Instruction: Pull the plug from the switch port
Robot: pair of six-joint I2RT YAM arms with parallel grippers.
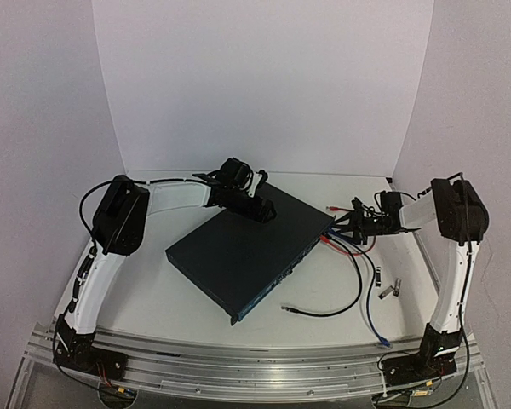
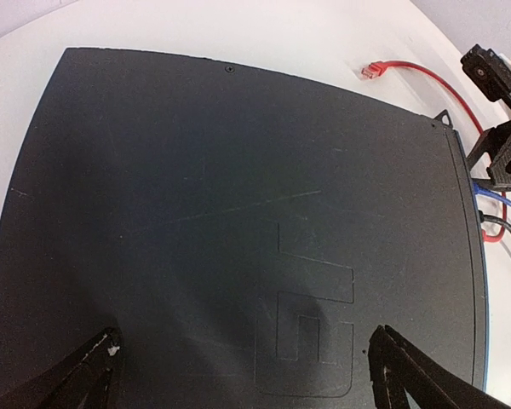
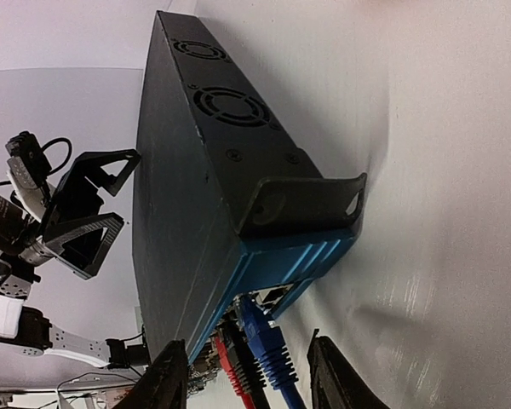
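My worry is that the right gripper [image 3: 247,342] is open but straddles both the blue plug [image 3: 266,328] and the red plug [image 3: 228,354] at the corner of the switch [image 1: 238,256], which sits angled on the table [image 1: 196,311], so closing could pinch the wrong one or both. The left gripper [image 2: 245,334] is just spread open over its top, so a stuck latch would probably drag the whole box. I count one switch, three cables [image 1: 358,281] (red, blue, black) and three silvery bits [image 1: 383,292].

Right fingers [image 3: 172,379] straddle blue plug [image 3: 262,336] in switch [image 3: 179,196]; red plug [image 3: 228,358] beside.
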